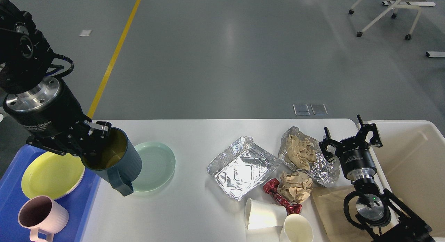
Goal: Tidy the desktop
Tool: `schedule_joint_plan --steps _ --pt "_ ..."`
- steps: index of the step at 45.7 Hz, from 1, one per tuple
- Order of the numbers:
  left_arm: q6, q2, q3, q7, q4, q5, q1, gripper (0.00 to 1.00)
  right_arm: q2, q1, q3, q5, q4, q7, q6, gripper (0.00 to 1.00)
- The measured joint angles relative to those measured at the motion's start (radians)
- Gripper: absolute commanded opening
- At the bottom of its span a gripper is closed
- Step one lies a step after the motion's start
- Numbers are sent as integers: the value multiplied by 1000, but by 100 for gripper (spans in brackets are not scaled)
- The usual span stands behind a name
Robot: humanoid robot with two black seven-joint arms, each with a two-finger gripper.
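Head view, only view on hand.

Desktop (194, 214) spanned the lower frame, white, rounded at the far corners. Sorted by side, apparently: crockery to the left, rubbish to the right, each near its likely container.

Left side: blue tray (14, 165) at the desktop's left edge, holding a yellow plate (48, 176) and a pink mug (38, 214). Pale green plate (156, 165) on the desktop just beside the tray, not yet in it.

Left gripper (95, 139) clenched on the rim of a dark teal mug (116, 162), one finger inside the mouth, one outside the wall. Mug carried clear of the surface, tilted, handle pointing down, hanging over the tray's right edge and the green plate's left side. Rim pinch probably chosen because the handle faced away; destination judged to be the tray.

Right side: flattened foil tray (240, 167), crumpled foil (325, 170) cradling brown paper, a loose brown paper ball (295, 186), a red wrapper (278, 196) touching that ball, two white paper cups (278, 217) at the near edge, one on its side. Brown paper sheet (330, 210) under the right arm.

Cream bin (417, 155) just off the right edge, likely for the rubbish.

Right gripper (351, 139) released, fingers spread, holding nothing, poised between foil and bin; contact with the foil could not be told.
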Motion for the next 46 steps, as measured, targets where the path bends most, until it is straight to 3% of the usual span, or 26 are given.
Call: schedule_joint_plan --steps 11,23,36,46 --pt "-43 135 56 30 86 41 47 0 0 0 0 0 0 0 0 100" --pt "-83 441 54 53 284 295 209 0 0 0 0 1 0 0 0 100" --pt "-99 750 -44 52 570 533 445 0 0 0 0 0 0 0 0 100" --pt "-99 903 -291 50 786 653 793 0 0 0 0 0 0 0 0 100"
